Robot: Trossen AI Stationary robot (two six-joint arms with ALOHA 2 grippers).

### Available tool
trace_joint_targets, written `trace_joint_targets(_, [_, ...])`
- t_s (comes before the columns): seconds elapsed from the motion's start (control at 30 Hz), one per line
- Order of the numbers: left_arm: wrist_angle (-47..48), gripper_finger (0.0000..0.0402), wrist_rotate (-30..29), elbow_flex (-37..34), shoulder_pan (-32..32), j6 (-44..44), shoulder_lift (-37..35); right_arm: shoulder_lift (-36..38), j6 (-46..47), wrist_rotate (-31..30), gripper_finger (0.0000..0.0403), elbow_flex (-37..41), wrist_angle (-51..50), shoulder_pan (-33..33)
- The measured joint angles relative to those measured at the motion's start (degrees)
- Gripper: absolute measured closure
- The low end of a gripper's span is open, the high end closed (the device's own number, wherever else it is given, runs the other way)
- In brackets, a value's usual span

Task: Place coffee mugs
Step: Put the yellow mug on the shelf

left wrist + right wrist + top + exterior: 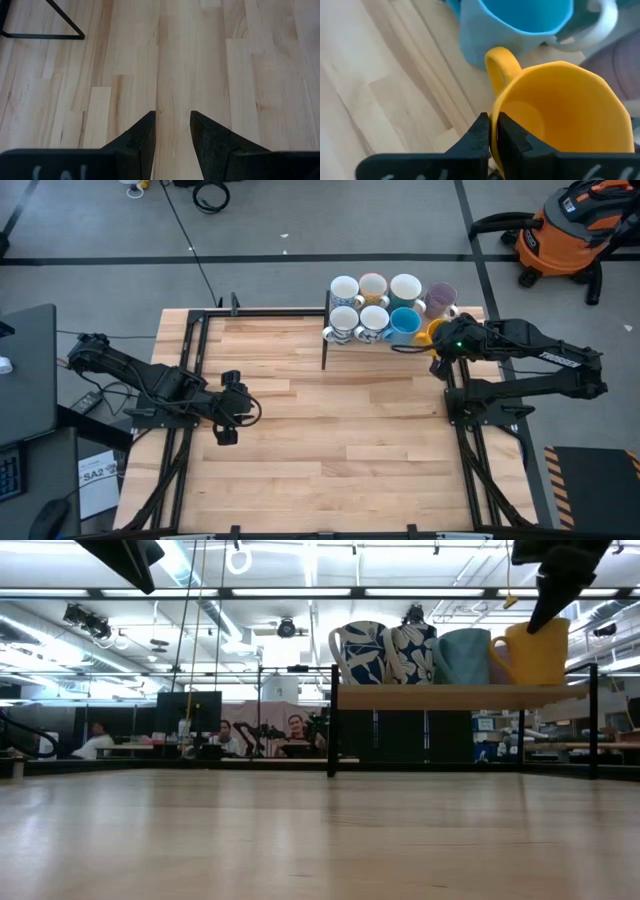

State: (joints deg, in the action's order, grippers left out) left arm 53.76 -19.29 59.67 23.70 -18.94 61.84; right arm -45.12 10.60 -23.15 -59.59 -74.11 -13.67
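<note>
On the raised shelf (460, 696) at the desk's (330, 430) far edge, the right pincer (492, 131) is clamped on the rim of the yellow mug (565, 110), beside its handle. This mug stands at the end of the front row, just beside the blue mug (515, 22). The left pincer (172, 131) hovers partly open over bare wood, holding nothing.

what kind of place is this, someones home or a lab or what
Most likely a robotics lab or open workshop, not a home. A wooden table with a black frame carries two robot arms, an orange shop vacuum stands on the grey floor, and beyond the shelf of mugs people sit under strip lights.
</note>
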Motion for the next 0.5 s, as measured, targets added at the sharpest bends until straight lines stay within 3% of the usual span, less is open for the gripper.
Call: trace_joint_targets(0.5, [0.0, 0.0273, 0.0, -0.01, -0.01, 0.0, 0.0, 0.46, -19.12, 4.57, 0.0372, -1.76, -1.05, -0.78])
